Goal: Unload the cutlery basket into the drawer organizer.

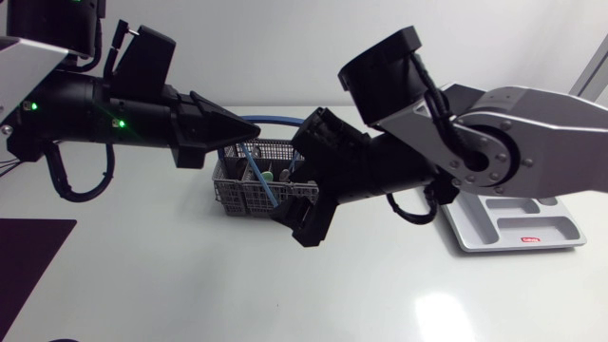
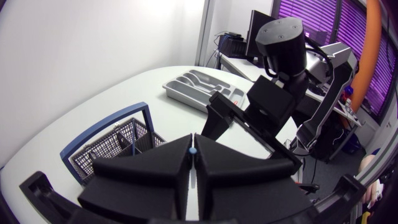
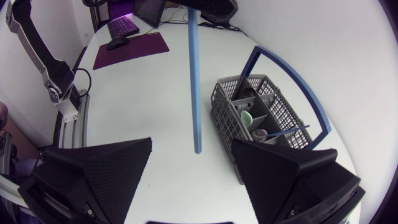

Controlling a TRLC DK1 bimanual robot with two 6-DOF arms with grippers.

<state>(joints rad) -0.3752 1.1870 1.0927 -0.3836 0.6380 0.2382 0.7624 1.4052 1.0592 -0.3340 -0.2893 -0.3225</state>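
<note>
A long blue utensil hangs above the grey cutlery basket, with my left gripper shut on its upper end. In the left wrist view the blue tip shows between the pressed fingers. My right gripper stands open around the utensil's lower end. In the right wrist view the blue shaft runs down between its two wide-apart fingers without touching either. The basket lies beside that gripper and still holds several pieces, among them another blue one. The grey organizer sits at the right.
The basket has a raised blue bail handle. A dark purple mat lies at the table's front left. The organizer is beyond my right arm in the left wrist view.
</note>
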